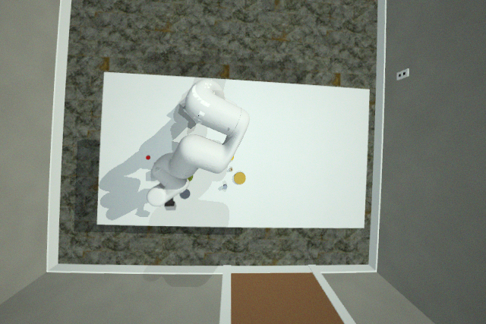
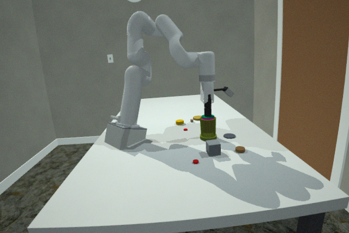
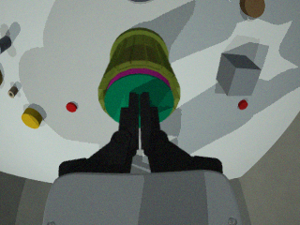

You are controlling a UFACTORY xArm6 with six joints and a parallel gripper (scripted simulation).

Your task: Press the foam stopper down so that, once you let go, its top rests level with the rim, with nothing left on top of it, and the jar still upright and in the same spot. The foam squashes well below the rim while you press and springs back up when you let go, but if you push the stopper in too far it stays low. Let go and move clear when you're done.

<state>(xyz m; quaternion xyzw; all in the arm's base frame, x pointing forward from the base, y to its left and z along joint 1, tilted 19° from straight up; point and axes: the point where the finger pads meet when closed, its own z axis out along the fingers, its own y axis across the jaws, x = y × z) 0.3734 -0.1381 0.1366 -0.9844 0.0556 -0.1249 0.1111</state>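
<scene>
An olive jar (image 2: 208,129) (image 3: 139,56) stands upright on the white table (image 2: 140,185). A green foam stopper (image 3: 119,104) (image 2: 208,117) with a magenta band sits in its mouth, its top a little above the rim. My gripper (image 2: 208,113) (image 3: 139,105) is shut and empty, pointing straight down with its fingertips on the middle of the stopper's top. In the overhead view the arm hides the jar except for a sliver of olive (image 1: 190,177).
A grey cube (image 2: 212,147) (image 3: 238,73) lies just in front of the jar. A dark disc (image 2: 229,135), a brown disc (image 2: 240,149) (image 3: 253,4), yellow discs (image 2: 179,121) (image 1: 238,177) and small red dots (image 2: 195,161) (image 2: 185,129) lie around it. The robot base (image 2: 124,136) stands to the left.
</scene>
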